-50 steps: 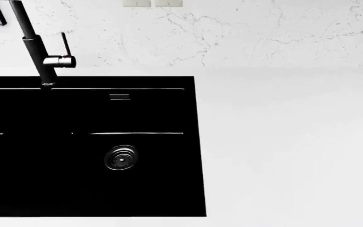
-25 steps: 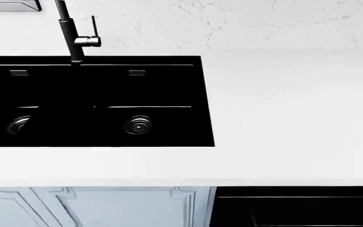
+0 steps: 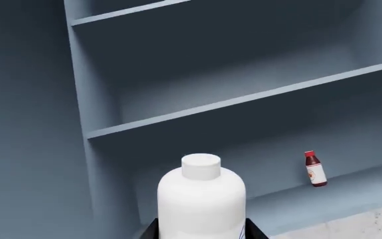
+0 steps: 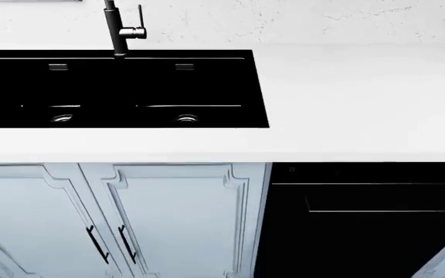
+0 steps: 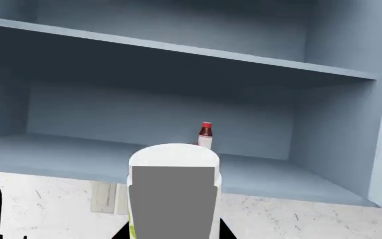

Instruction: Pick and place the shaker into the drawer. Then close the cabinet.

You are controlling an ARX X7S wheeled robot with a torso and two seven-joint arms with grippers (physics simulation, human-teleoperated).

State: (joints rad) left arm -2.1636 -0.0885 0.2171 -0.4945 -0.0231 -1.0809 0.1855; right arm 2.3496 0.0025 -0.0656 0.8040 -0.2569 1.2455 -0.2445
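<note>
The left claw (image 3: 201, 235) grips a white bottle (image 3: 201, 199), and the right claw (image 5: 172, 234) grips a white container (image 5: 172, 194); which is the shaker is unclear. The cabinet (image 4: 168, 214) fills the head view's lower left, no drawer showing.

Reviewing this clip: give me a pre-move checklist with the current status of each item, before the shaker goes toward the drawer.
1. Left gripper carrying something: ok, a white bottle sits close in front of the left wrist camera; fingers barely visible.
2. Right gripper carrying something: ok, a white container with a grey label sits close in front of the right wrist camera.
3. Which of these is the shaker: cannot tell.
4. Target drawer in sight: not ok, the head view shows only the sink, the white countertop, the cabinet and a black appliance front.
5. Cabinet doors below the sink: ok, shut.
6. Arms visible in head view: not ok.
</note>
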